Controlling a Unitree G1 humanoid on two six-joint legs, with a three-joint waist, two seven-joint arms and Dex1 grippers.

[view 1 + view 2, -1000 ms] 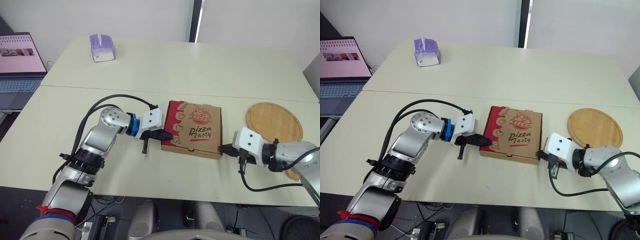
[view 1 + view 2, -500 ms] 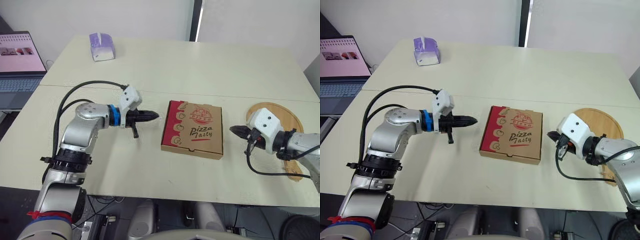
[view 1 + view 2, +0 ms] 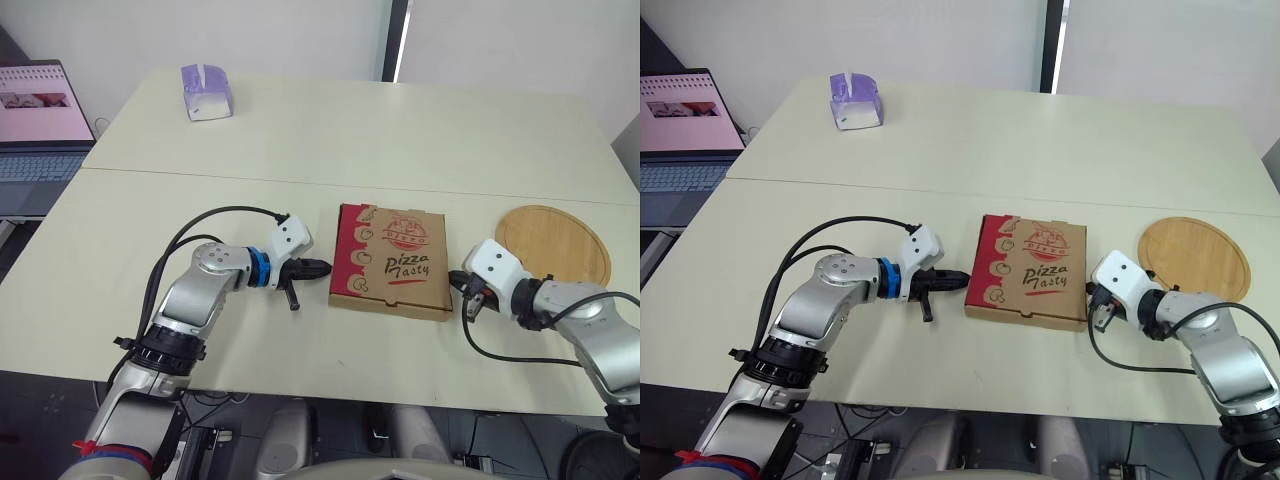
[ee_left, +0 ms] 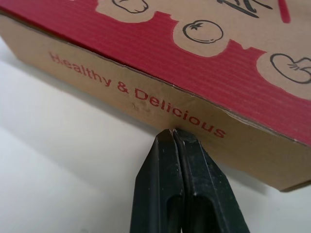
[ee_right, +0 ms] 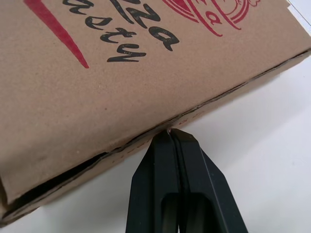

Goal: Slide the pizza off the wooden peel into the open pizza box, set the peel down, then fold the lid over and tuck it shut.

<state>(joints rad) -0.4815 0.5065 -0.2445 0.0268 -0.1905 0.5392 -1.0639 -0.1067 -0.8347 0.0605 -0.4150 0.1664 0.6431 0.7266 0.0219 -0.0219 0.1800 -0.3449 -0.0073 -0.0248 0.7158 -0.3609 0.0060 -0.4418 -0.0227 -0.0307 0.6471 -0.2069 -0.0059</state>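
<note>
Swung back inward, closed left end effector (image 3: 320,267) and closed right end effector (image 3: 459,281) flank pizza box (image 3: 392,258).

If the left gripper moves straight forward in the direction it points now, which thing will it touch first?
Most likely the closed brown-and-red cardboard pizza box. The shut left gripper points at its side wall printed "Healthy & Delicious". Whether the tips already touch the wall, I cannot tell.

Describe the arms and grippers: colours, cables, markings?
The left arm and right arm are jointed silver metal, each with a white boxy wrist housing and looping black cable. The left wrist has a blue ring. The left gripper and right gripper each have two tapered black fingers.
</note>
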